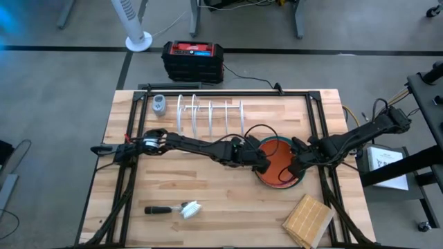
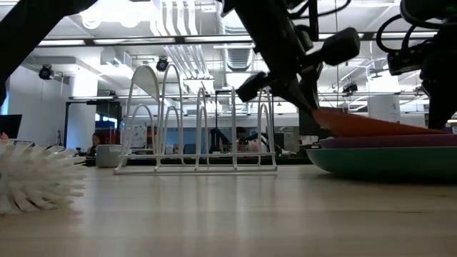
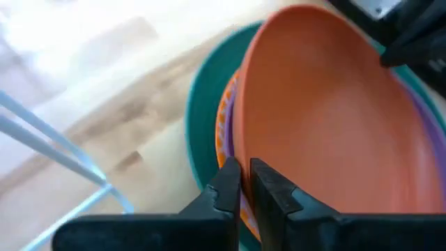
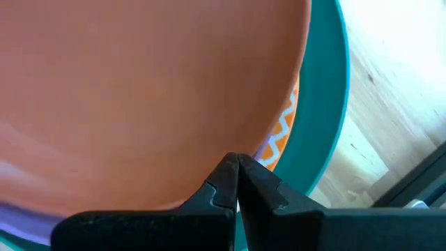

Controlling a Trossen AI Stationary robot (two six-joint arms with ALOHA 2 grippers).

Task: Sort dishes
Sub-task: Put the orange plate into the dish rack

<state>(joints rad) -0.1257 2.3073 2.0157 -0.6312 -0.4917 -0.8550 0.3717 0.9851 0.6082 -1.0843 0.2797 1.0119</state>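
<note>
A stack of dishes sits right of the table's middle. The orange plate (image 1: 277, 158) is on top, over a purple plate (image 2: 385, 141), an orange-patterned plate (image 4: 282, 129) and the larger teal plate (image 2: 385, 161) at the bottom. My left gripper (image 3: 244, 183) is shut on the orange plate's left rim, which is tilted up (image 2: 335, 118). My right gripper (image 4: 233, 167) is shut at the plate's right rim. The brownish speckled plate cannot be made out. My left gripper pinches the orange plate's left rim (image 3: 237, 143) between its two fingers, coming slantwise down from the table's left. That side of the plate is raised off the stack, while its right side still lies on the purple plate. My right gripper has its shut fingertips (image 4: 223, 178) at the orange plate's right rim (image 4: 259, 143), pointing steeply down. Whether they press on the rim or only stand against it, I cannot tell.
A white wire rack (image 1: 208, 114) stands behind the stack at the far middle, with a small grey cup (image 1: 159, 105) to its left. A dish brush (image 1: 173, 208) lies near the front edge. A square wooden block (image 1: 308, 220) sits at the front right corner.
</note>
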